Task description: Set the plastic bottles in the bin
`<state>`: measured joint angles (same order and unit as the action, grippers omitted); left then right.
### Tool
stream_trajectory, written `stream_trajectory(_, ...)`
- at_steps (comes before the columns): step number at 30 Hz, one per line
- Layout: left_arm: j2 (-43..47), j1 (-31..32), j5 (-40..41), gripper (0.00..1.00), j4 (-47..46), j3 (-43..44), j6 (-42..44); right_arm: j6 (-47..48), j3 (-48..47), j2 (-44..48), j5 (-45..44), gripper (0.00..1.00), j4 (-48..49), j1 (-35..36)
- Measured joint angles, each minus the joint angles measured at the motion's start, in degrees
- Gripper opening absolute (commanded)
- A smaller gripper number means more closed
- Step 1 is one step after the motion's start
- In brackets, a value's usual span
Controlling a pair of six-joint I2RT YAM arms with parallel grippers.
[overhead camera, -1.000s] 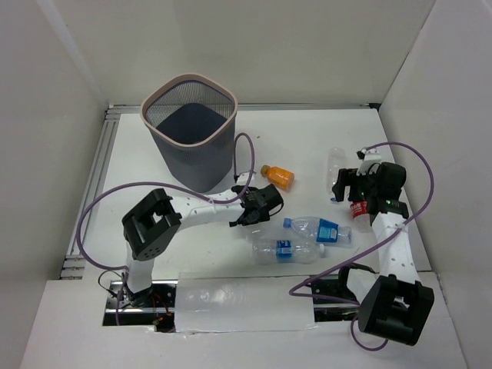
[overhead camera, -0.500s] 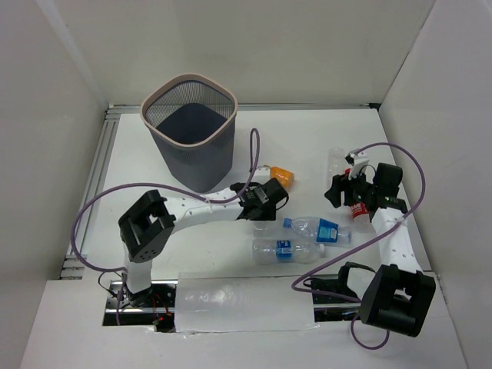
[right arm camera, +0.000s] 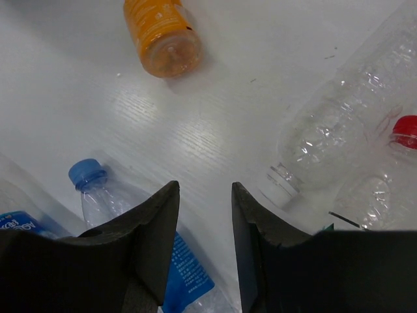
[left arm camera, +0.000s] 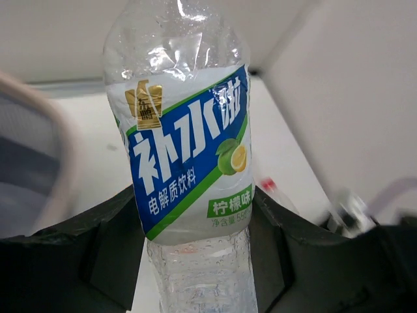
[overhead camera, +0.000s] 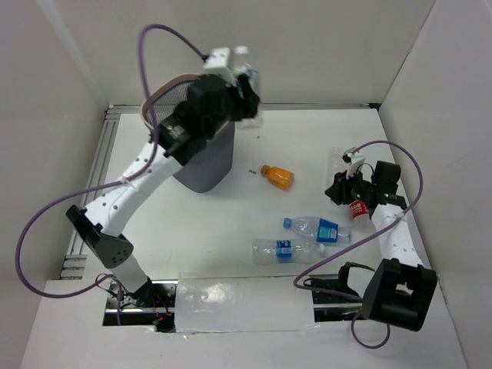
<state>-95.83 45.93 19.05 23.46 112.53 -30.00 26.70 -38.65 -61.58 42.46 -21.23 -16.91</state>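
Note:
My left gripper (overhead camera: 247,86) is raised high beside the bin (overhead camera: 201,167), shut on a clear bottle with a blue and green label (left arm camera: 189,163) that stands upright between its fingers. The arm hides most of the bin's pale rim (left arm camera: 60,163). On the table lie an orange bottle (overhead camera: 277,177), two blue-labelled bottles (overhead camera: 317,229) (overhead camera: 288,249), a plain clear bottle (overhead camera: 336,160) and a red-capped bottle (overhead camera: 358,209). My right gripper (overhead camera: 336,189) hovers low over bare table, jaws a narrow gap apart with nothing between them, the plain clear bottle (right arm camera: 339,130) to its right.
White walls close the table at the back and both sides. A metal rail (overhead camera: 92,184) runs along the left edge. Purple cables loop from both arms above the table.
The left arm has swung up and back from the table's middle to the bin, carrying the blue-labelled bottle. The right gripper's jaws have narrowed and it has shifted slightly left.

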Motion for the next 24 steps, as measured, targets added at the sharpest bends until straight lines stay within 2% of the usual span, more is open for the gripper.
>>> stream_trajectory(3, 1.92, -9.66, 1.11, 0.14, 0.28, -0.72, 0.09, 0.22, -0.57, -0.55, -0.79, 0.50, 0.15, 2.23)
stream_trajectory(7, 3.06, -18.45, 2.19, 0.22, 1.09, -3.56, 0.13, 0.17, -1.70, -1.88, -2.75, 0.59, 0.76, 7.87)
stream_trajectory(8, 3.06, -20.02, 2.12, 0.36, 1.25, -4.13, 0.13, 0.15, -2.14, -2.54, -3.48, 0.60, 1.18, 9.51)
stream_trajectory(10, 3.04, -22.36, 1.97, 0.53, 1.90, -5.11, 0.13, -0.24, -3.13, -3.82, -4.66, 0.65, 1.42, 11.80)
stream_trajectory(11, 3.04, -23.50, 1.68, 0.75, 2.43, -5.46, 0.13, -0.48, -4.13, -4.96, -5.55, 0.69, 1.64, 12.98)
stream_trajectory(13, 2.91, -25.07, 1.42, 0.99, 3.15, -5.68, 0.57, -1.14, -6.69, -7.63, -7.32, 0.76, 2.12, 15.28)
stream_trajectory(14, 2.82, -25.55, 1.36, 0.99, 3.41, -5.75, 0.79, -1.38, -8.04, -8.96, -8.17, 0.83, 2.40, 16.37)
stream_trajectory(18, 2.82, -25.77, 1.16, 0.99, 4.04, -5.84, 1.55, -1.84, -15.37, -16.20, -12.48, 0.91, 3.67, 22.43)
stream_trajectory(21, 3.21, -23.89, 1.16, 0.99, 4.09, -6.03, 3.34, -2.40, -22.12, -23.96, -14.34, 0.93, 4.35, 25.49)
stream_trajectory(24, 5.92, -19.12, 1.16, 0.99, 4.26, -8.17, 7.72, -3.06, -26.88, -31.04, -16.06, 0.94, 4.87, 27.74)
